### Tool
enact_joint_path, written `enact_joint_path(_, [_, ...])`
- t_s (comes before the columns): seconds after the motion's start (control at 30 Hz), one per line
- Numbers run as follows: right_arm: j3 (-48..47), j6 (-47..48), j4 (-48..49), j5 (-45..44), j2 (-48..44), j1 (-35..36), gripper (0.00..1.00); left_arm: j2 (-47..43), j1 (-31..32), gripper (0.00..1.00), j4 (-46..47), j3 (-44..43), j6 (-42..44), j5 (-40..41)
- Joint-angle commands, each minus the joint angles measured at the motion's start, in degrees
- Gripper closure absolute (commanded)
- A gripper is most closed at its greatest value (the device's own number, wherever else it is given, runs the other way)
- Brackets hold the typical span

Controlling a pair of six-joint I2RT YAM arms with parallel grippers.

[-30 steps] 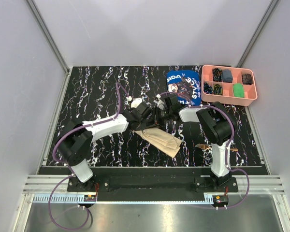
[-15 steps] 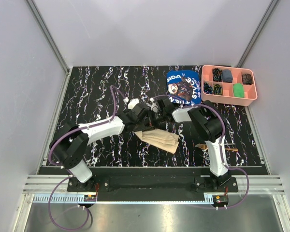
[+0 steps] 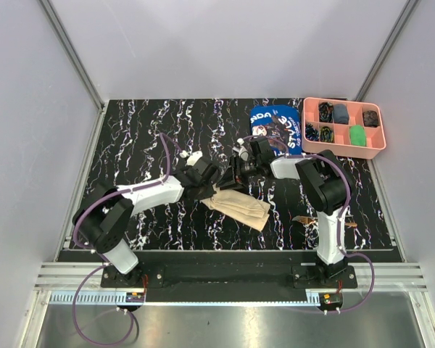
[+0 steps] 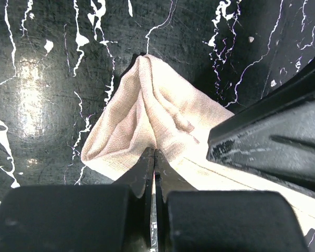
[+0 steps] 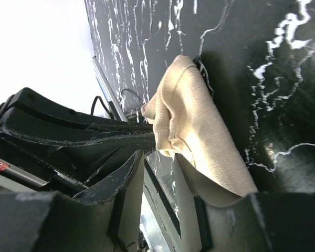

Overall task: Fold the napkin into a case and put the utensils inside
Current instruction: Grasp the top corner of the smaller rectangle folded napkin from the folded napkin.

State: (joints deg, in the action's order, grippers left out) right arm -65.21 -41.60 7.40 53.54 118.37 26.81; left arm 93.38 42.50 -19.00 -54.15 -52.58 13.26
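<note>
We logged a black white-veined marble bench (image 3: pixel 145 138). A plain beige folded cloth napkin (image 3: pixel 241 206) lay mid-bench, toward the near edge, between both arms. The left tool (image 4: pixel 155 157), fingers pressed together, pinched the napkin's left end. The right tool (image 5: pixel 158 163) stood spread beside its far edge.

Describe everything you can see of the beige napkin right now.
The napkin is plain beige-tan woven cloth, folded into a layered oblong. It lies slantwise on the black marbled table, between the two arms. Its left end is bunched into a raised ridge, which the shut left gripper pinches. The open right gripper stands close to that end; whether it touches the cloth is unclear. The other end lies flat.
</note>
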Motion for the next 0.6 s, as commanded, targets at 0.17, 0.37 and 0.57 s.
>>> enact_joint_path(0.17, [-1.67, 1.17, 1.3, 2.09, -0.95, 0.35, 0.6, -3.47, 0.04, 1.0, 1.16, 0.18, -0.42, 0.02])
enact_joint_path(0.37, [-3.08, 1.53, 1.48, 2.45, 1.16, 0.88, 0.52, -3.56, 0.04, 1.0, 1.42, -0.17, -0.33, 0.02])
enact_joint_path(0.57, [-4.13, 0.56, 2.88, 2.71, 3.1, 1.93, 0.52, -3.47, 0.04, 1.0, 1.34, -0.52, -0.25, -0.07])
